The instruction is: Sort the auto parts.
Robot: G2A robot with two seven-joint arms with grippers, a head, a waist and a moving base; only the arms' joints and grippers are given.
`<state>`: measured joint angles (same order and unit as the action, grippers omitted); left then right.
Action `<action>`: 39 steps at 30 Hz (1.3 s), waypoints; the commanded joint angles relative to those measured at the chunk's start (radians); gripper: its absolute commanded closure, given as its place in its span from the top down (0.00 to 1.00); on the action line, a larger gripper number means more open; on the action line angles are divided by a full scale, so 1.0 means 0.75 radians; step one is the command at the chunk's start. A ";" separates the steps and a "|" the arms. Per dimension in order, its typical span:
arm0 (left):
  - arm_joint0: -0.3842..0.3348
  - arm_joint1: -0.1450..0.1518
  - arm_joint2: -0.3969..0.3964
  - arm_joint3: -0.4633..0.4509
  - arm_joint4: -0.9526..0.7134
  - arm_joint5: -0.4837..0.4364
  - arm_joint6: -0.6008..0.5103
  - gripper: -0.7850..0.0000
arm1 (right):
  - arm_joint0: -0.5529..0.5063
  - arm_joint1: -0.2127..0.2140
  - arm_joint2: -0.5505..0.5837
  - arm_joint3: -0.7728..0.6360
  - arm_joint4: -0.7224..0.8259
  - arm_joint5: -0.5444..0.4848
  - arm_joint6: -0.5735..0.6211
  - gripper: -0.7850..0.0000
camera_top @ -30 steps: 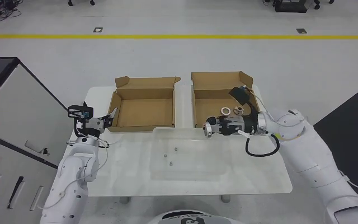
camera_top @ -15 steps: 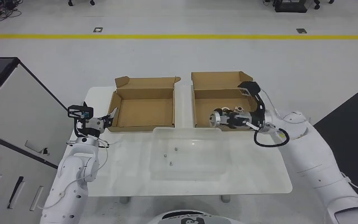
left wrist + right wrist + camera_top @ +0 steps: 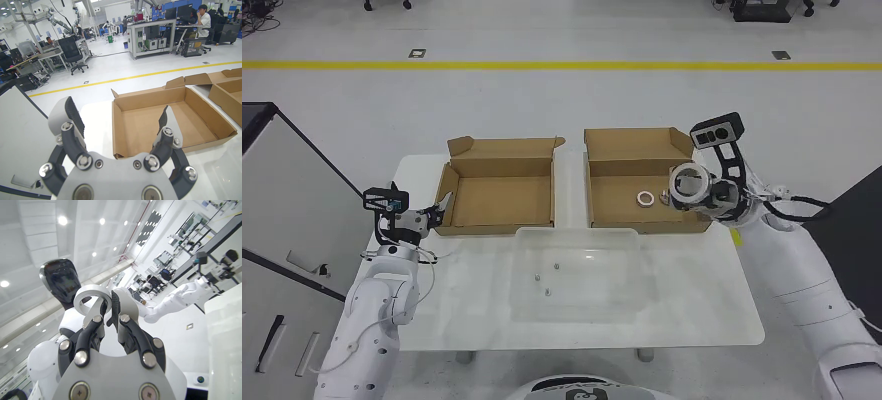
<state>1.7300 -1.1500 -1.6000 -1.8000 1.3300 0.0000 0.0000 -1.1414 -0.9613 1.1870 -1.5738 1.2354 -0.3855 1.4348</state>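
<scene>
My right gripper is shut on the wall of a silver metal ring, tipped upward toward the ceiling. From above, that ring hangs over the right side of the right cardboard box. On that box's floor lie a flat ring and a small part. The left cardboard box holds nothing; its inner wall faces my left gripper, which stands open just beside its left corner. Three small parts lie in the clear tray.
The clear tray sits in front of both boxes at the table's middle. A grey cabinet stands close to the left of the table. The white table has bare room on the right front.
The right arm carried the silver ring from the right box's front edge, back across the box to its right side, and turned its wrist upward. The left arm stayed still.
</scene>
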 commanded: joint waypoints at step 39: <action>0.000 0.000 0.000 0.000 0.000 0.000 0.000 1.00 | 0.124 -0.238 -0.229 0.082 0.402 0.226 0.135 0.00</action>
<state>1.7300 -1.1500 -1.6000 -1.8000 1.3300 0.0000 0.0000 -1.0462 -1.1390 1.0114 -1.5146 1.5701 -0.2047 1.5359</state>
